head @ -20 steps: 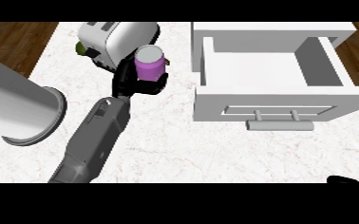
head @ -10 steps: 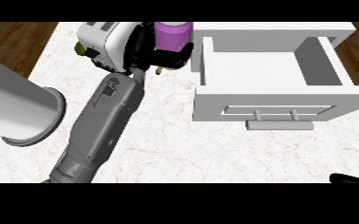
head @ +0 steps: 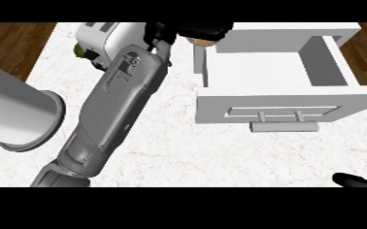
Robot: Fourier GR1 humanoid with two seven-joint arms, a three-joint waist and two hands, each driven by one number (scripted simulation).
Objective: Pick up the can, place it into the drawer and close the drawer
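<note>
The left hand (head: 188, 30) is curling around the can (head: 201, 40), carrying it beside the open drawer's (head: 272, 73) back-left corner, where it is risking clipping the wall and tipping onto the bench (head: 179, 145).

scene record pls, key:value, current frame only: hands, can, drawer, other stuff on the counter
left hand: raised at the view's top, fingers curled round the can, by the drawer's back left corner
can: held, mostly hidden; only a tan end shows under the hand
drawer: open, white, nothing visible inside, handle faces the robot
right hand: only a black tip at the lower right edge; pose unclear
toaster: white, behind the left forearm
grey cylinder: at the left edge
counter: white marble
</note>
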